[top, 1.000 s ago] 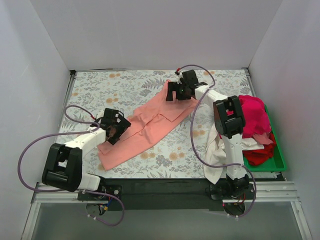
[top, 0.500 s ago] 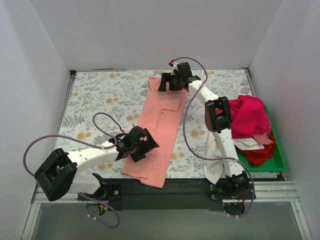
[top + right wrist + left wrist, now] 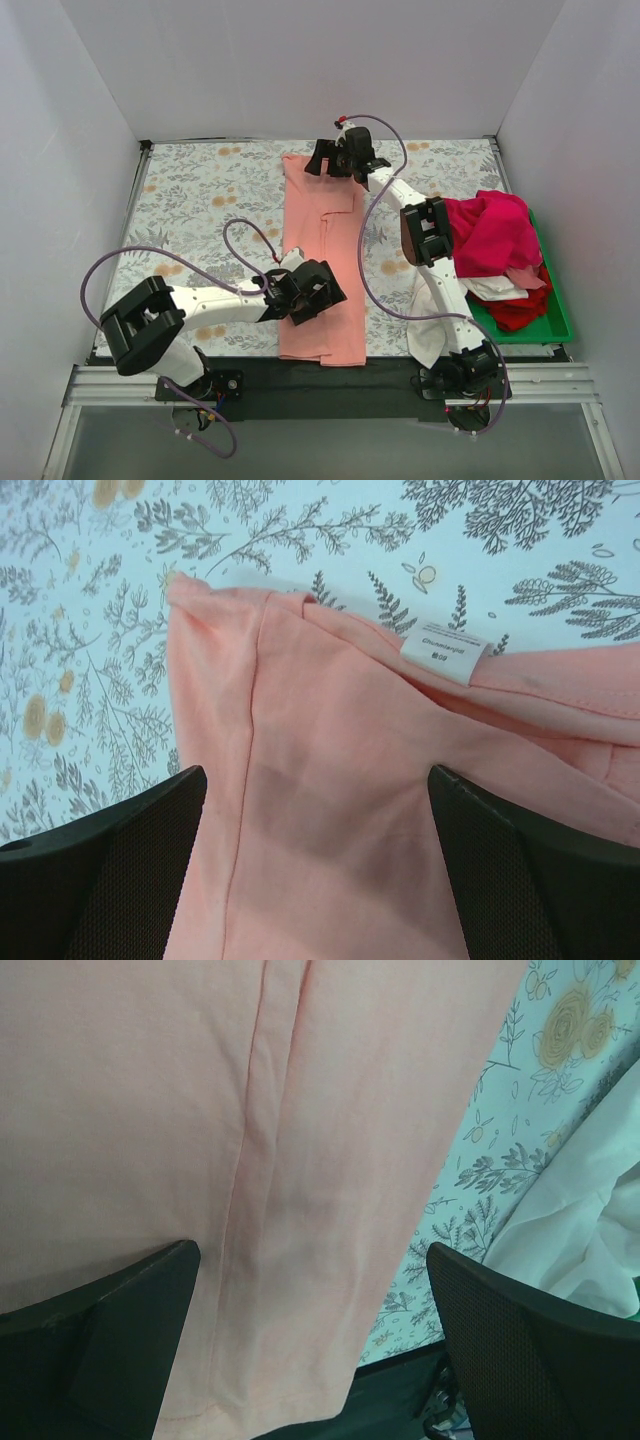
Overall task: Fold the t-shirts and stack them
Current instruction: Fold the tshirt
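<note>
Cloth first: the salmon-pink t-shirt [image 3: 318,250] lay as a long, narrow strip down the middle of the desk [image 3: 200,190]. It ran from close to the far edge to the near edge, where its hem lay past the flowered top onto the dark strip at the front. It lay flat, with a straight lengthwise fold [image 3: 250,1160] running along it.

My left hand [image 3: 312,292] was over the near half of that strip, the arm reaching in from the near left corner. Its fingers [image 3: 110,1340] stood wide apart with pink cotton, a strip of flowered desk and the dark front edge showing between them. Nothing was gripped, and I could not tell whether the tips touched the cloth.

My right hand [image 3: 338,160] was at the far end of the strip, near the middle of the far edge. Its fingers [image 3: 520,870] were spread apart too, empty, above the shirt's neck end, where a small white label [image 3: 445,646] faced up.

Along the right edge sat a green tray [image 3: 556,322] heaped with the other shirts. The magenta t-shirt [image 3: 495,230] was on top toward the far side and the red t-shirt [image 3: 520,312] low at the near side. The white t-shirt [image 3: 428,325] spilled out toward the near right corner, beside my right arm. From my left wrist, that white cloth showed off the strip's right side, with bare flowered desk between them.
</note>
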